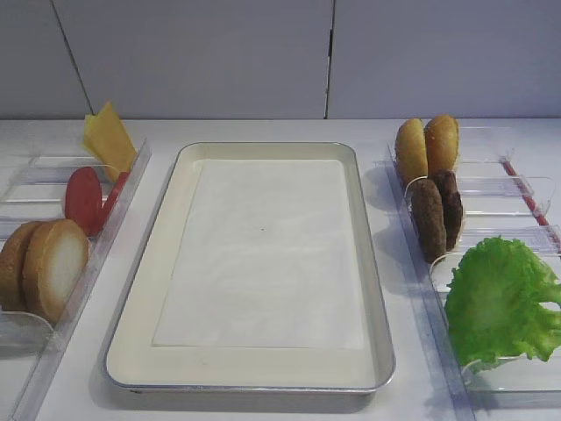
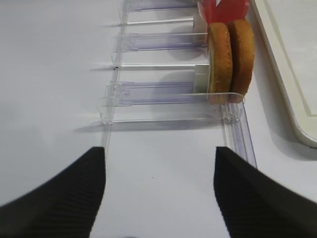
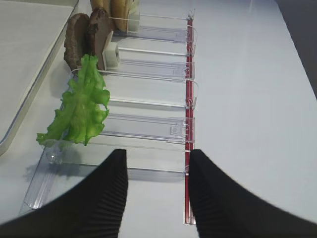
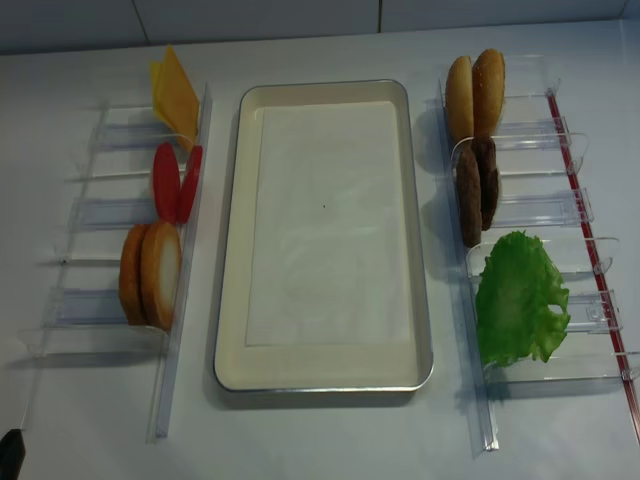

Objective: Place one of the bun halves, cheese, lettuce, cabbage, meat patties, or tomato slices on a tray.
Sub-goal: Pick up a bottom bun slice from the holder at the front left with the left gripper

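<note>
Running front-to-back, tray [image 1: 158,263] lies flat between bins [image 1: 79,263].

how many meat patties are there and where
2. Both meat patties stand on edge, side by side, in the right-hand clear bin, behind the lettuce and in front of the domed buns.

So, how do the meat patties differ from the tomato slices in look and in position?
The meat patties are dark brown and rough; the tomato slices are red and smooth. The patties stand in the bin to the right of the tray; the slices stand in the bin to its left. The patties look larger than the slices. Both are pairs of round discs standing on edge, leaning together, and neither is on the tray yet.
</note>
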Motion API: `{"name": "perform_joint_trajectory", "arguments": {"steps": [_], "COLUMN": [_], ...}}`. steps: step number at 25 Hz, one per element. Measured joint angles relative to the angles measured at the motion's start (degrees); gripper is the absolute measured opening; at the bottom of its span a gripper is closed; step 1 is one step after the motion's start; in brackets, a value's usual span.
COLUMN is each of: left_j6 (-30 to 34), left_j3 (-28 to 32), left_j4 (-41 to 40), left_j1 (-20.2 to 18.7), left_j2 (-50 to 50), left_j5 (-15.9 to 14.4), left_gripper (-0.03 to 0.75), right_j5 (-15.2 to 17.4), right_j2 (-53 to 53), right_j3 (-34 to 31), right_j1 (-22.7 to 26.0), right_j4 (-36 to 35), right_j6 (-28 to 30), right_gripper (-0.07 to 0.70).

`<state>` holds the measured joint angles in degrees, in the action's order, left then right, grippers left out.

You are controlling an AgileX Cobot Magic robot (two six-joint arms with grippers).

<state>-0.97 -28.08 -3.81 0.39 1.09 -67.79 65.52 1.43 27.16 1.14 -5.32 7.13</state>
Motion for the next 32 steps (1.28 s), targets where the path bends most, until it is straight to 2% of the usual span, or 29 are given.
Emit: {"name": "perform_joint_trajectory", "arguments": {"steps": [17, 20, 23, 27, 32], "left_j6": [1.0, 2.2, 3.0, 5.0, 11.0], "left_j3": [-0.2, -1.9, -4.5, -8.4, -11.0], "left_j4": [1.7, 3.8, 5.9, 12.6, 21.6], "left_j1": [0.0, 0.0, 0.0, 0.0, 0.0], "left_j2": [0.0, -3.5, -9.2, -16.6, -25.7], "left_j5": [-0.4, -1.8, -1.4, 2.0, 8.1], "left_gripper": [0.452, 0.454, 0.466, 0.472, 0.473], "right_j5": [0.0, 0.0, 0.0, 0.0, 0.0], "right_j2": [0.0, 0.0, 0.0, 0.0, 0.0], "right_j3": [0.0, 0.0, 0.0, 0.0, 0.0], "right_j1": [0.0, 0.0, 0.0, 0.0, 0.0], "right_j4": [0.0, 0.0, 0.0, 0.0, 0.0], "right_j6": [0.0, 0.0, 0.0, 0.0, 0.0], "right_gripper": [0.322, 0.322, 0.322, 0.322, 0.322]}}
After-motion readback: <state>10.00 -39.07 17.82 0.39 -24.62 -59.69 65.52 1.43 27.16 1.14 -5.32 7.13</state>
